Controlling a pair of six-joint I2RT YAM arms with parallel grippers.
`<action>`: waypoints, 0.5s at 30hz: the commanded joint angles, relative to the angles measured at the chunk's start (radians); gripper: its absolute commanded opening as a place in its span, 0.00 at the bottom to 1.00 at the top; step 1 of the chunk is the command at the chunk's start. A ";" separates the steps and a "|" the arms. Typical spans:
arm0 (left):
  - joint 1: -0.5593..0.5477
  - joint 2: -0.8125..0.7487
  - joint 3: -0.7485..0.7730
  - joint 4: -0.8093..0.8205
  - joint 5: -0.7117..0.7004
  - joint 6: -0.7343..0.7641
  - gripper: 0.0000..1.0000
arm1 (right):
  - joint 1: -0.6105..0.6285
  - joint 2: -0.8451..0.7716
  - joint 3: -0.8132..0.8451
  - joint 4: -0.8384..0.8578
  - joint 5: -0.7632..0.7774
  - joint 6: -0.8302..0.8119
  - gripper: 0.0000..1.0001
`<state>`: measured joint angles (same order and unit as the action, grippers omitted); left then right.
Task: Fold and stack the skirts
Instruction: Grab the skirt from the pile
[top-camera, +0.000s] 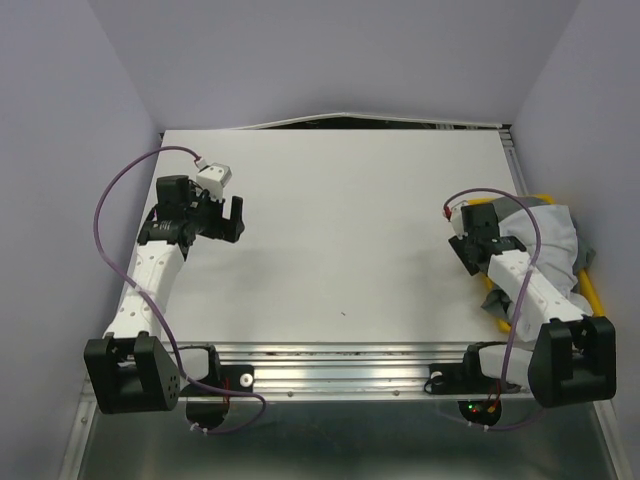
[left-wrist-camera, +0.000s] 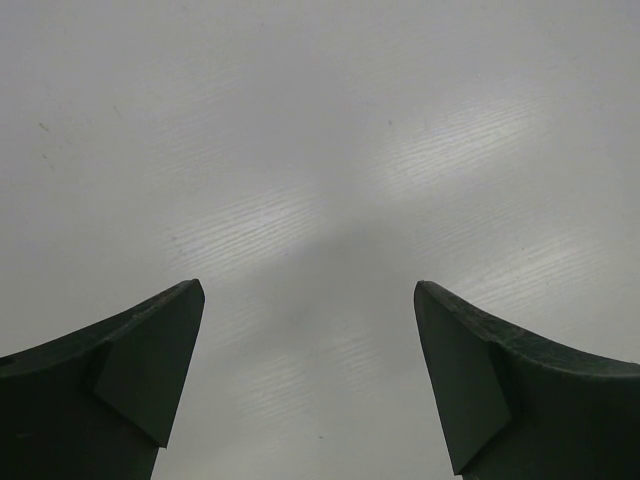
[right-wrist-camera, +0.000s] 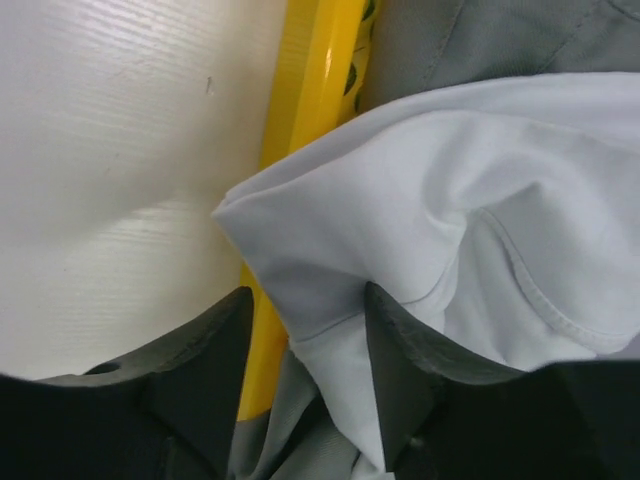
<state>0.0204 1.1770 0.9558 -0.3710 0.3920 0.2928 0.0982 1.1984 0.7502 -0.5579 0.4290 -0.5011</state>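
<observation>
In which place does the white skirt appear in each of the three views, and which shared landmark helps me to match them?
Top external: the white skirt lies at the right edge, in the yellow tray.
Left wrist: not in it; only the table and the left gripper show.
Right wrist: it fills the centre and right, with a fold between the right gripper fingers.
Shared landmark: the yellow tray, in both those views.
</observation>
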 joint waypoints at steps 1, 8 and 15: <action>-0.005 -0.008 0.000 0.038 0.021 -0.015 0.99 | -0.003 -0.022 -0.028 0.137 0.096 -0.023 0.52; -0.004 -0.004 0.014 0.035 0.033 -0.027 0.99 | -0.003 -0.084 -0.028 0.154 0.093 -0.031 0.11; -0.005 -0.007 0.031 0.018 0.042 -0.026 0.99 | -0.003 -0.158 0.104 0.108 0.033 -0.045 0.01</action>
<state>0.0204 1.1801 0.9558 -0.3634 0.4084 0.2737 0.0982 1.0855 0.7403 -0.4774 0.4873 -0.5354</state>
